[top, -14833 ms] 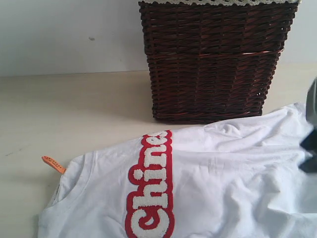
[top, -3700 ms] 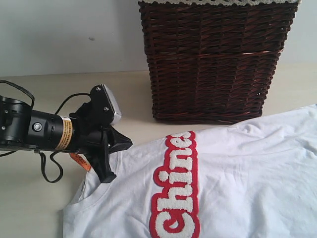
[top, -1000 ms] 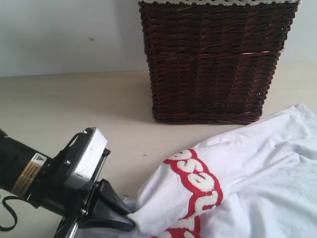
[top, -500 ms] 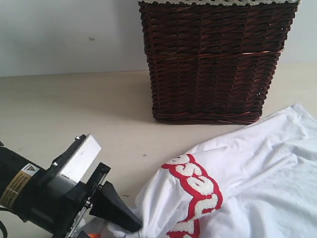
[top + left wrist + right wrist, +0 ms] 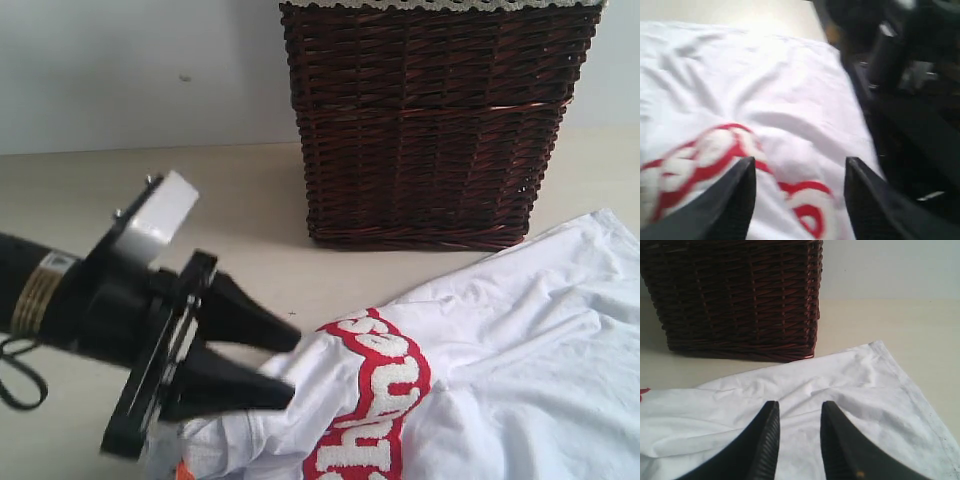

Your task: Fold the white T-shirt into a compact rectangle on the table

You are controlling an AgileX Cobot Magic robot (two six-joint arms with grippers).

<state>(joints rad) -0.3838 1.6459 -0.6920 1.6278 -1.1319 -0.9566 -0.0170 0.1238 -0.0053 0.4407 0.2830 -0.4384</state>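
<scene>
The white T-shirt [image 5: 500, 350] lies crumpled on the table [image 5: 150, 190], its left part folded over so the red patch with white letters [image 5: 375, 400] curves across the fold. My left gripper [image 5: 294, 365] is open at that fold's left edge, its fingers apart with nothing held. In the left wrist view the left gripper [image 5: 800, 164] hovers just above the red lettering [image 5: 700, 165]. My right gripper [image 5: 800, 407] is open over the plain white cloth [image 5: 850, 385] near a hem, gripping nothing. It is out of the exterior view. A bit of the orange neck tag [image 5: 183, 470] peeks out below the left gripper.
A dark brown wicker basket [image 5: 430, 120] stands on the table right behind the shirt; it also shows as the basket [image 5: 735, 295] in the right wrist view. Bare tabletop [image 5: 80, 210] lies behind the left arm. A pale wall [image 5: 130, 70] closes the back.
My left gripper, shut on the shirt's edge a second ago, has opened, let it go and risen. The released fold has settled with the lettering turned more upright.
</scene>
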